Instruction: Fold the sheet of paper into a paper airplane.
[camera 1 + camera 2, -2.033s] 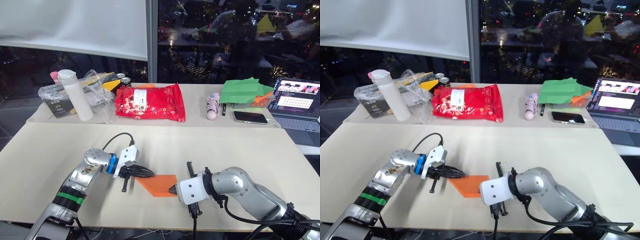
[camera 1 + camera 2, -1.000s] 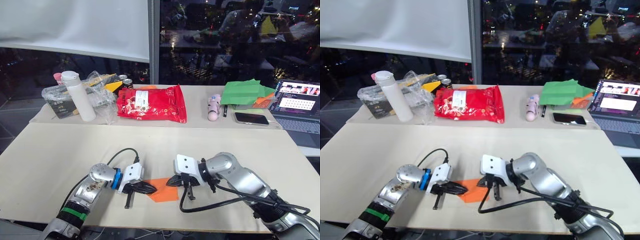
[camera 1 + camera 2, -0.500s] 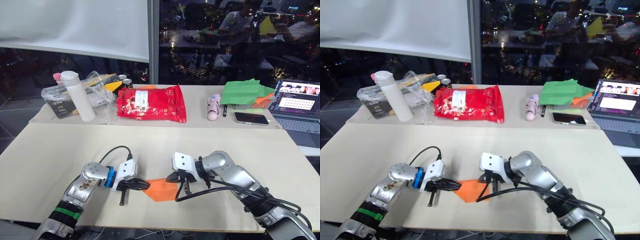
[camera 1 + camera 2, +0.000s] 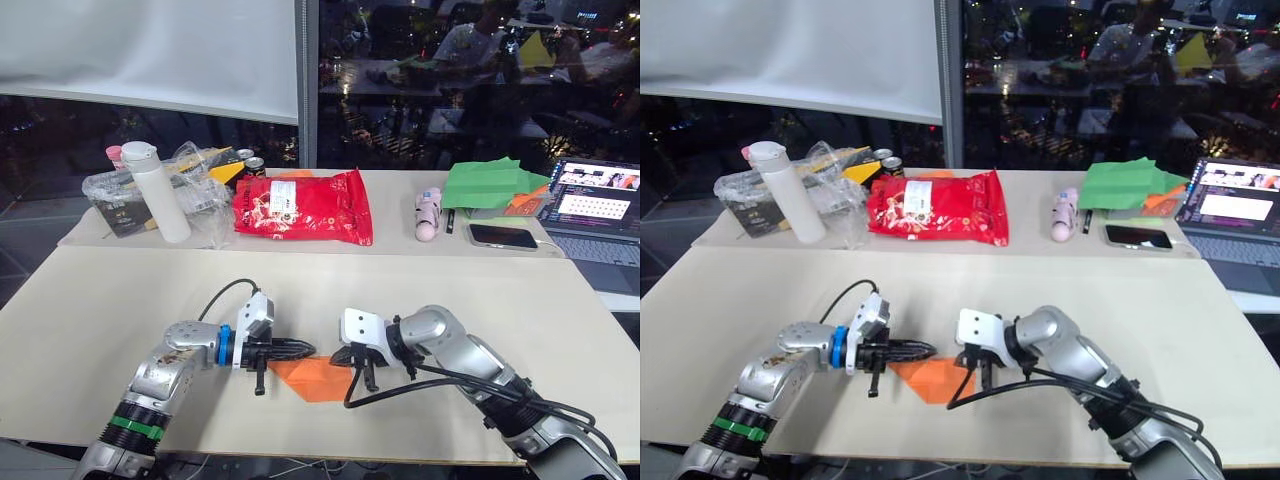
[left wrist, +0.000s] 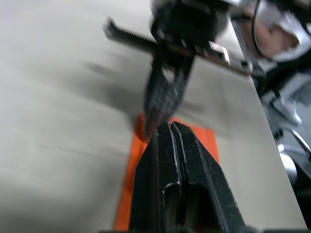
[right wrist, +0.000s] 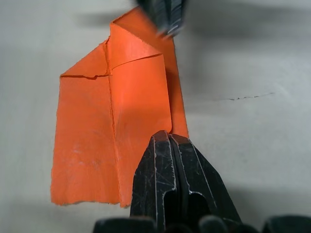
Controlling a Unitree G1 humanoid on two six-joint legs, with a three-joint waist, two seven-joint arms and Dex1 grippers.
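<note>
The sheet of paper is bright orange, partly folded with a pointed flap, and lies flat near the table's front edge. In the right wrist view the paper shows layered creases and a torn-looking edge. My left gripper is shut, with its tip over the paper's far left edge. My right gripper is shut too, its tip resting at the paper's far right edge. The two tips almost meet, as the left wrist view shows with the left gripper just short of the right one. No finished paper airplane is in view.
Along the table's back stand a white bottle, a clear plastic bag, a red snack bag, a pink tube, a green paper stack, a phone and a laptop. The beige table stretches wide on both sides.
My right gripper has shifted and turned, staying at the paper's far right edge. The left gripper has barely moved, staying over the paper's far left edge. The paper slid slightly left.
</note>
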